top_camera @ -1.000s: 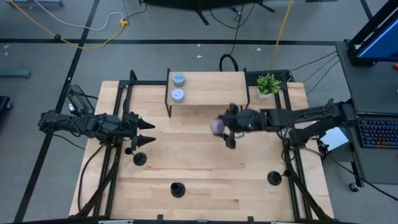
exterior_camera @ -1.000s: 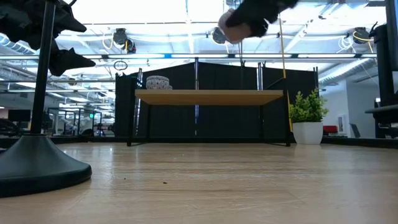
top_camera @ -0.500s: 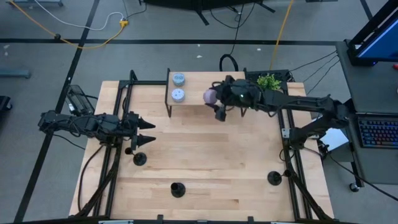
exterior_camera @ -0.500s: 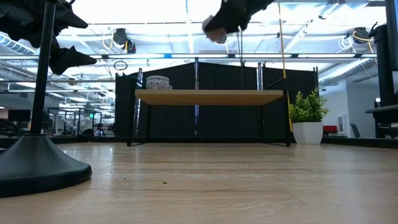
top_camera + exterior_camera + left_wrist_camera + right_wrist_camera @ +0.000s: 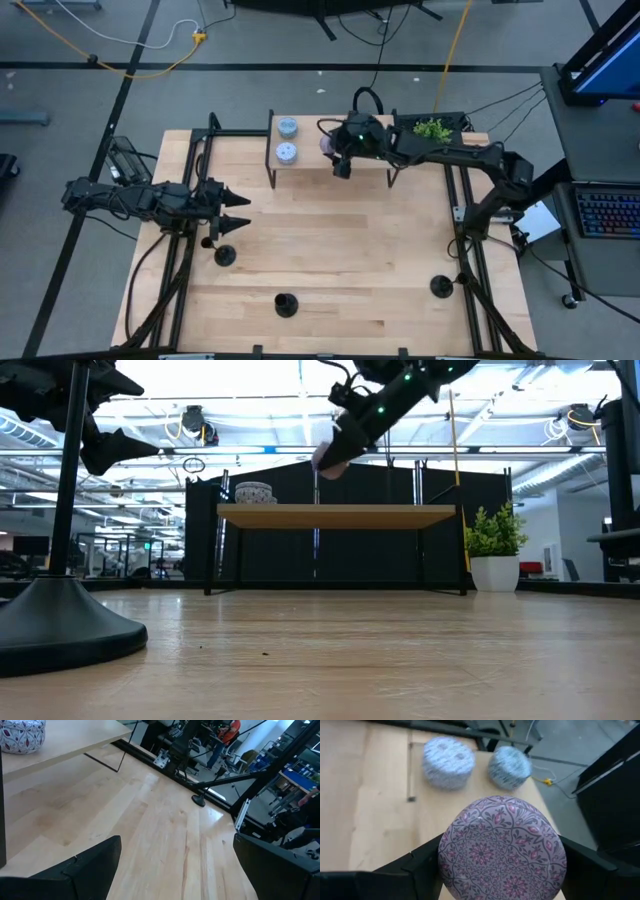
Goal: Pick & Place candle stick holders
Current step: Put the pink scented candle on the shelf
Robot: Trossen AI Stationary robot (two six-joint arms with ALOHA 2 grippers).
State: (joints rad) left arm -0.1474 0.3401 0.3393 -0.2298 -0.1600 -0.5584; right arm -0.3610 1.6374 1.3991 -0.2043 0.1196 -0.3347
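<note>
Three matte-black candle stick holders stand on their disc bases on the table: one at the left [image 5: 224, 255], large in the low view [image 5: 60, 630], one at the near middle [image 5: 287, 303], and one at the near right [image 5: 440, 286]. No gripper touches them. My right gripper [image 5: 335, 152] is shut on a lilac patterned candle tin [image 5: 502, 847] above the wooden shelf [image 5: 335, 140]. My left gripper [image 5: 240, 205] is open and empty above the table's left side, over the left holder. My right gripper pinches the lilac tin's round side wall [image 5: 445, 865] between its two fingers, one on each opposite side. The fingers come from the table's right, slanting down. The tin [image 5: 328, 457] is lifted clear above the shelf and tilted.
A blue tin [image 5: 287, 127] and a white tin [image 5: 286, 152] sit on the shelf's left end. A small potted plant [image 5: 432, 132] stands at the far right. Black frame rails [image 5: 190, 200] run along the table's left and right sides.
My right gripper has carried the lilac tin from above the table's middle toward the far edge and somewhat left, to above the shelf beside the two other tins. It has stayed shut on the tin.
</note>
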